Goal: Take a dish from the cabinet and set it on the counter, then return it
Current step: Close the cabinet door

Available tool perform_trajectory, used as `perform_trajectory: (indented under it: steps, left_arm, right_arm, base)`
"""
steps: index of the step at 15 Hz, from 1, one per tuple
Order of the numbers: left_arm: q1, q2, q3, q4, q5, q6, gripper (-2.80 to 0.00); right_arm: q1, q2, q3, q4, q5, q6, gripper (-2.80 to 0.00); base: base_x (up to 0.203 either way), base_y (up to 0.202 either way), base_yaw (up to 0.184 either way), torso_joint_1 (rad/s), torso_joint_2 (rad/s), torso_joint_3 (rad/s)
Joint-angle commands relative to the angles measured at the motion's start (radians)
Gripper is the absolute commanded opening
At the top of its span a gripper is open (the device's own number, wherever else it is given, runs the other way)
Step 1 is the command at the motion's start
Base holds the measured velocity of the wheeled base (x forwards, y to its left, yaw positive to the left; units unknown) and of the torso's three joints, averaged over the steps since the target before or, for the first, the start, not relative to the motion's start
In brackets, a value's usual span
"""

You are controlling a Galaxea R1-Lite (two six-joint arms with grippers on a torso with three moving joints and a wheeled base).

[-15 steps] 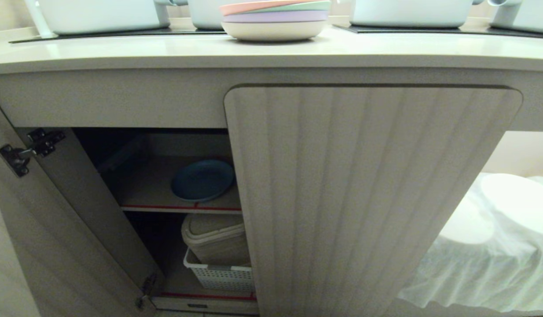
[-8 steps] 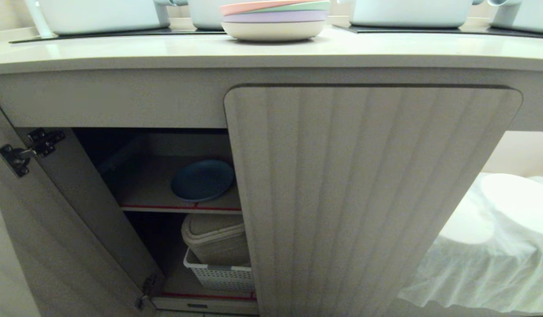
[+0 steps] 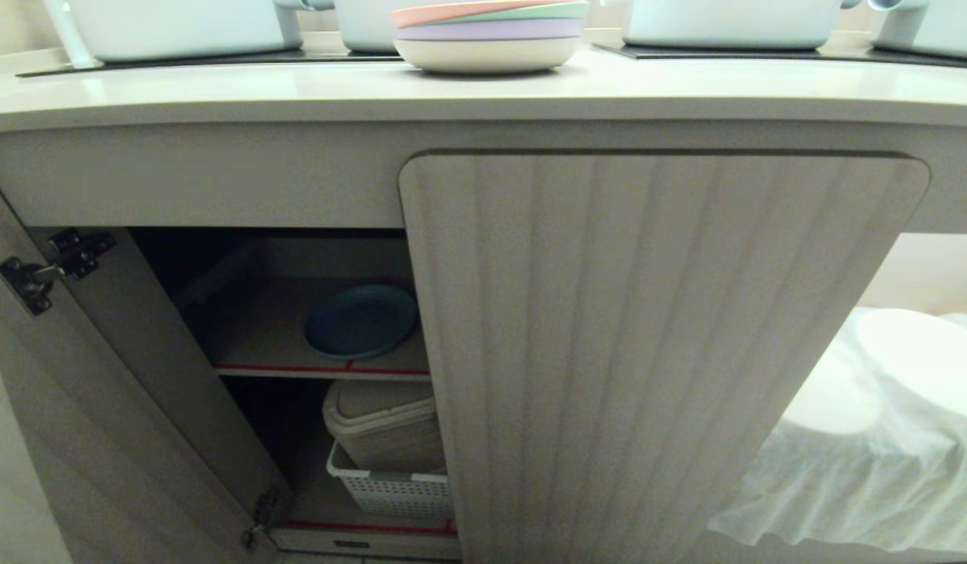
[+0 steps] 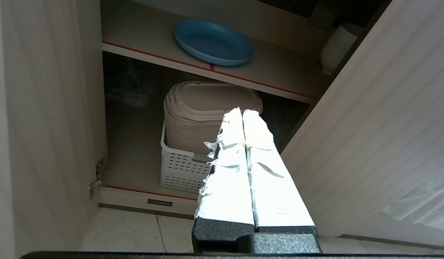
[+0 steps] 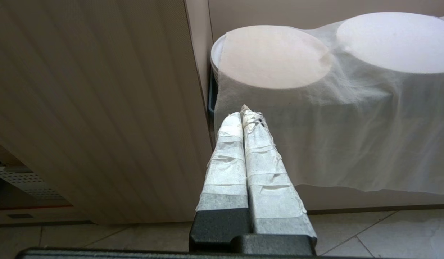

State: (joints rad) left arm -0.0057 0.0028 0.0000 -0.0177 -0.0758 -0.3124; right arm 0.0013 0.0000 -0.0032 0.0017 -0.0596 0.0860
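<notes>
The blue dish (image 4: pixel 213 42) lies flat on the cabinet (image 3: pixel 664 329) shelf at about eleven o'clock from the left gripper (image 4: pixel 242 112) – whose fingers are pressed together and empty – so it should spread them before reaching in, approaching the rim low and level.

No readable text, brand or number anywhere; only candidate is a small dark label plate (image 4: pixel 160 202) on the cabinet (image 3: pixel 656 329) base rail, below the white basket (image 4: pixel 179 169); its print can't be made out in either the head or left wrist view
</notes>
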Motion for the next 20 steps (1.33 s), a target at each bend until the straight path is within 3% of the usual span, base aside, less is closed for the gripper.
perform_trajectory:
  steps: [1,3,4,5,7,9,20]
  left_arm:
    - [0.0,-0.003,0.0,0.001,0.006,0.0,-2.8]
    - [0.0,-0.003,0.0,-0.001,0.027,0.016,-2.8]
    - [0.0,-0.003,0.0,-0.003,0.048,0.065,-2.8]
    - [0.0,-0.003,0.0,-0.004,0.063,0.121,-2.8]
    - [0.0,-0.003,0.0,-0.003,0.083,0.299,-2.8]
    - [0.0,-0.003,0.0,0.019,0.056,0.442,-2.8]
    - [0.0,-0.003,0.0,0.033,0.045,0.444,-2.8]
  right_arm:
    - [-0.001,0.0,0.0,0.0,0.0,0.001,-2.8]
    - [0.0,0.0,0.0,0.0,0.0,0.001,-2.8]
    - [-0.001,0.0,0.0,0.0,0.0,0.001,-2.8]
    - [0.0,0.0,0.0,0.0,0.0,0.0,-2.8]
    - [-0.001,0.0,0.0,0.0,0.0,0.001,-2.8]
    - [-0.001,0.0,0.0,0.0,0.0,0.0,-2.8]
    - [0.0,0.0,0.0,0.0,0.0,0.001,-2.8]
  base:
    - [0.0,0.0,0.0,0.0,0.0,0.0]
    - [0.0,0.0,0.0,0.0,0.0,0.0]
    - [0.0,0.0,0.0,0.0,0.0,0.0]
    - [0.0,0.0,0.0,0.0,0.0,0.0]
    - [0.0,0.0,0.0,0.0,0.0,0.0]
    - [0.0,0.0,0.0,0.0,0.0,0.0]
    - [0.0,0.0,0.0,0.0,0.0,0.0]
